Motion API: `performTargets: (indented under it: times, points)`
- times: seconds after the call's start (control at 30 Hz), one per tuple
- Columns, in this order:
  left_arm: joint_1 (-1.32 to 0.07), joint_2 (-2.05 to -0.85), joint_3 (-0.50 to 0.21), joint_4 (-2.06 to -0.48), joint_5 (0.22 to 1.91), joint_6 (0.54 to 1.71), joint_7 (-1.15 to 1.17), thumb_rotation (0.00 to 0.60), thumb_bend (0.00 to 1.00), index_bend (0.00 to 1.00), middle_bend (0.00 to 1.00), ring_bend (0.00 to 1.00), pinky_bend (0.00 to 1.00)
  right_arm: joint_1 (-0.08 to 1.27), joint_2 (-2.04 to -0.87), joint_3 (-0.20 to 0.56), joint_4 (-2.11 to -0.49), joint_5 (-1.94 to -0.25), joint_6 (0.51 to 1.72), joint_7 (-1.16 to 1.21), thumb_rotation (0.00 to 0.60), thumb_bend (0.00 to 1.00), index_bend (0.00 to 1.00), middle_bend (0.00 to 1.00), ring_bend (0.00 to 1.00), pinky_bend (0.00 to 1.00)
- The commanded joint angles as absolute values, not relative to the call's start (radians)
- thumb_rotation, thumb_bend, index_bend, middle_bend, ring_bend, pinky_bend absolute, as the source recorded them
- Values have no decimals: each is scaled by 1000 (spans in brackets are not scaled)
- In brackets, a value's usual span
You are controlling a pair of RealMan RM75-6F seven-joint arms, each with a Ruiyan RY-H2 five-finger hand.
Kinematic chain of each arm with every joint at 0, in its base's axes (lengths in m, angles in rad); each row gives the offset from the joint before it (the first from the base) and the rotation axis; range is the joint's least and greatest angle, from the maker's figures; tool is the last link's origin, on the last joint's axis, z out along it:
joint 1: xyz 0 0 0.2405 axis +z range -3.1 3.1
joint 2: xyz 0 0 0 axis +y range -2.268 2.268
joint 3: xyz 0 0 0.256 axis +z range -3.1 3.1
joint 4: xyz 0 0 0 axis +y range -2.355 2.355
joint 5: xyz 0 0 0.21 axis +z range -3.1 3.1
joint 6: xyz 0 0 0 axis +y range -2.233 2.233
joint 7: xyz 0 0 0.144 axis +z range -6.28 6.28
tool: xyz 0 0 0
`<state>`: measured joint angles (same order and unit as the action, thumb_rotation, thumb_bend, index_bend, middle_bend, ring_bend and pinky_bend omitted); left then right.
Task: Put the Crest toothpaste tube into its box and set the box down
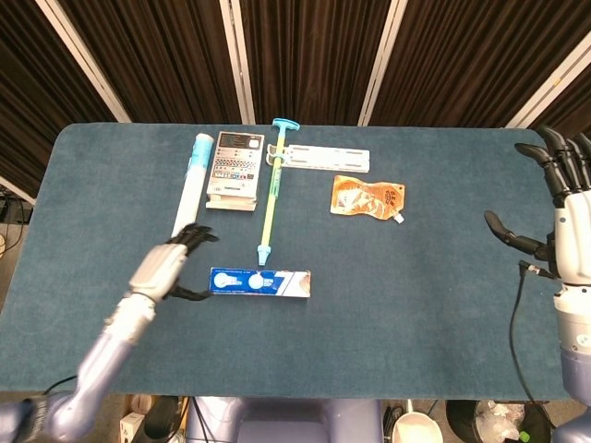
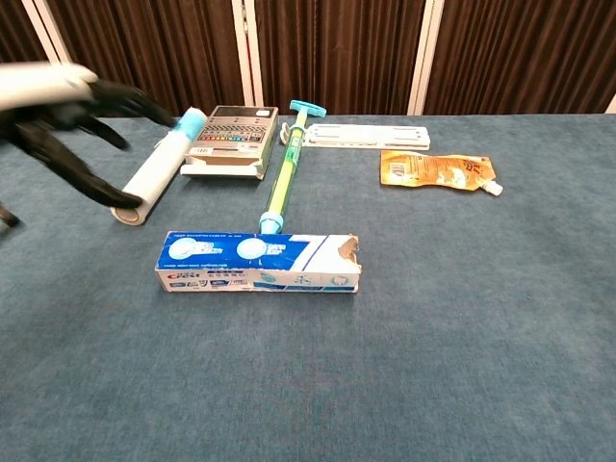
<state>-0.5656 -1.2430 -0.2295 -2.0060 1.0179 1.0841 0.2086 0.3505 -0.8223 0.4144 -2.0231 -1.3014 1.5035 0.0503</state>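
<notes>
Near-centre of the table (image 1: 434,305), the Crest box (image 1: 259,281) lies flat on its long side, nothing touching it. Tube not visible separately; presumably inside, but cannot confirm from either view. Right end of box shows a torn, unclosed flap in chest view.

Left hand (image 1: 164,269): fingers apart, holding nothing, just left of the box w/ a clear gap. Blurred in chest view.
Right hand (image 1: 563,217): at far right table edge, fingers spread, holding nothing, well apart from all items.

Status (judgement): task looks at or near completion, box set down and hands clear.

Risks:
1. Open right flap: tube could slide out if box is nudged or tilted. Cause: end not closed.
2. Left hand close to box's left end. A sweep down and to the right would push the box, poss. ejecting the tube.
3. Green-yellow syringe-like tool (image 1: 271,189) has its tip just beside the box's far edge; a shifted box would knock it.
4. White roll (image 1: 189,187) sits just beyond the left hand on the far side; a careless descent could roll it toward the calculator (image 1: 234,167).

Orange pouch (image 1: 368,198) and white strip (image 1: 323,158) well clear, no concern.
</notes>
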Motion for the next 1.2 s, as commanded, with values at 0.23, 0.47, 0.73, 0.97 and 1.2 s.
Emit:
performTargets:
  times: [0.23,0.47,0.73,0.97,1.2]
  points:
    - [-324,-903,-168,-2218,1254,1334,104,600,149,243,159,0,167,372,-867,313,-1963,-1332,1390,-58,600,221,231,124,112,0]
    - [-221,-783,-124,-2192,1362,1418,-11,600,149,244,166,0,168,406,-1004,234,-1785,-1357,1301,-80,600,222,231,124,111,0]
    - [-164,-734,-106,-2122,1391,1468,-80,600,149,244,179,0,168,387,-1106,178,-1613,-1367,1279,-5,600,221,231,124,111,0]
    - [-140,-757,-97,-2032,1400,1490,-90,600,149,244,184,0,169,362,-1122,184,-1468,-1355,1295,97,600,221,231,124,111,0]
    - [-120,-776,-93,-2005,1422,1525,-62,600,149,246,191,0,169,339,-1118,188,-1397,-1327,1282,177,600,222,232,124,111,0]
